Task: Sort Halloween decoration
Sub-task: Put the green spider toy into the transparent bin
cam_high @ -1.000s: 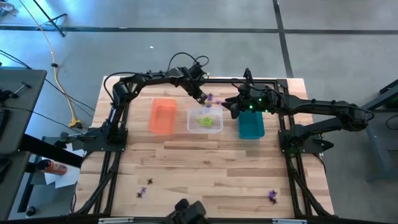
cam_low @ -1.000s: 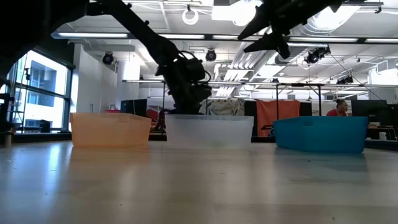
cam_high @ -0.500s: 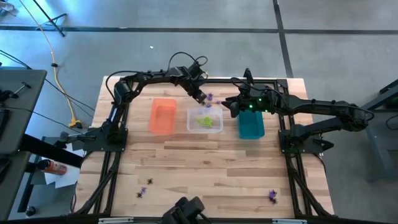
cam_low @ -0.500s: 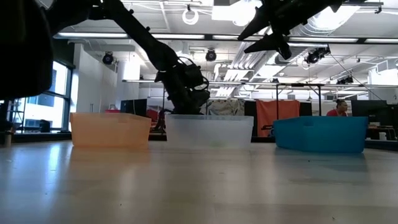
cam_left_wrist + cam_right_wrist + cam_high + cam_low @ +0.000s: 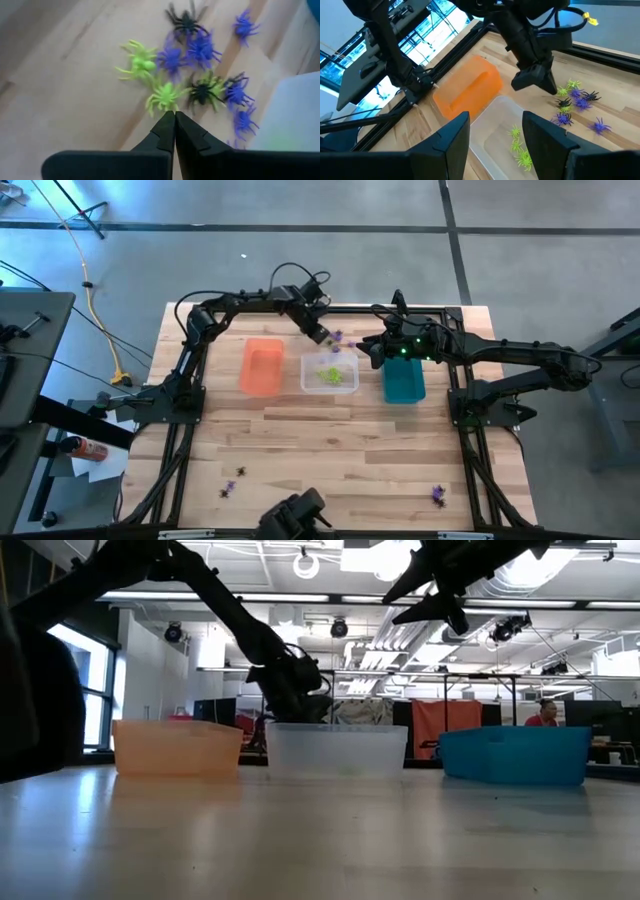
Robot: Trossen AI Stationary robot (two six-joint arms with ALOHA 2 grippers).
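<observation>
The left gripper (image 5: 174, 117) hangs with clenched jaws just above a lime green spider (image 5: 165, 95) on the tabletop (image 5: 60, 90). The right gripper (image 5: 495, 131) waits over the clear bin (image 5: 492, 130), jaws released.

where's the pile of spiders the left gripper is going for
In the high view the spider pile lies on the table's far side, just behind the clear bin, with the shut left gripper right beside it.

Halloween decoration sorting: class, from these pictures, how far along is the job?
Done: a few lime green spiders lie in the clear bin. In hand: the left end effector, fingers shut and empty, points at the mixed pile of spiders on the table behind that bin; the right end effector is open above the bin. Left: that pile, plus stray spiders near the front edge. The orange bin looks empty.
</observation>
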